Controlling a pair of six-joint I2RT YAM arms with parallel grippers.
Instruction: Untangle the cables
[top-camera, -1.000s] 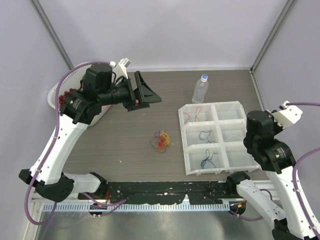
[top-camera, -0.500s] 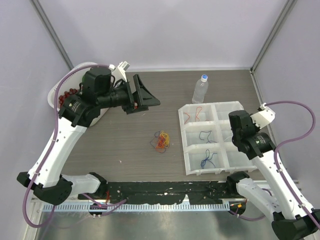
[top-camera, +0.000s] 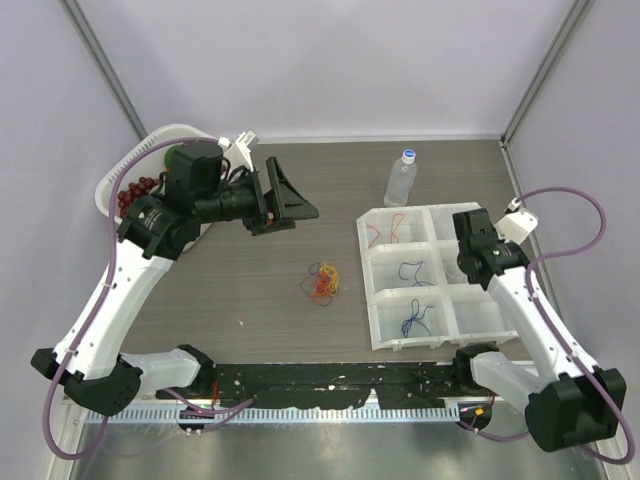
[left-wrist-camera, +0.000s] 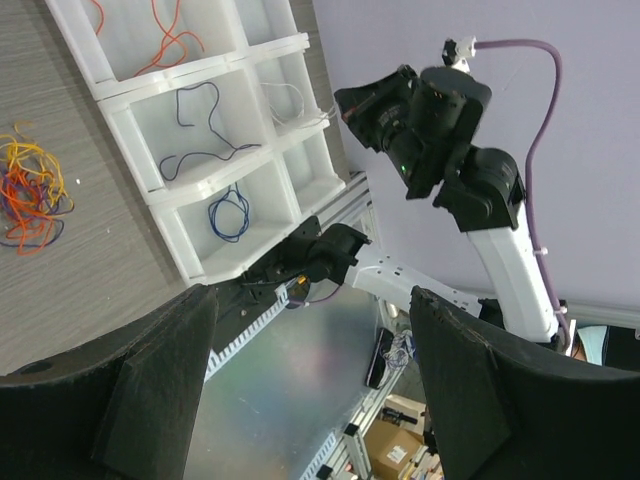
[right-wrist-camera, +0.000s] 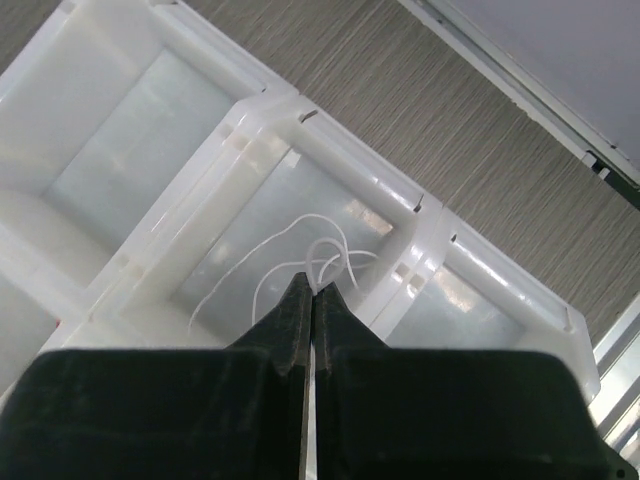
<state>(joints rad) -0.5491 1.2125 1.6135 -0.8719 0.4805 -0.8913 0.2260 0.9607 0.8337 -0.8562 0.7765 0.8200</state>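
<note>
Top external view has the loose tangle of cables (top-camera: 322, 283), orange, red and blue, lying on the dark wood-grain table (top-camera: 230, 270) just left of centre. It lies apart from the white six-compartment tray (top-camera: 366, 262) at centre right. Inside the tray, an orange-red wire (top-camera: 383, 232) sits in the upper-left compartment. A blue wire (top-camera: 411, 270) sits in the middle-left one and a second blue wire (top-camera: 414, 321) in the lower-left one. A clear plastic bottle (top-camera: 401, 180) with a blue cap stands upright just above the tray. At the upper left edge of the table is a white tub (top-camera: 108, 180) holding dark red round pieces.

The left gripper (top-camera: 288, 200) hangs in the air in the upper left of the frame, well apart from the tangle. Its jaws are spread wide with nothing between them. Left wrist view agrees: the two black fingers (left-wrist-camera: 150, 390) fill the bottom corners, far apart and empty. Beyond them the tangle shows at the left edge, the tray along the top, and the right arm (left-wrist-camera: 450, 140) at upper right.

Right wrist view puts the right gripper (right-wrist-camera: 311, 292) over the middle of the three tray compartments in view, where a thin white wire (right-wrist-camera: 290, 262) lies in loops. The jaws are pressed together, leaving only a hairline slit. Their tips sit right over the white loops, and it cannot be told whether a strand is pinched between them.
</note>
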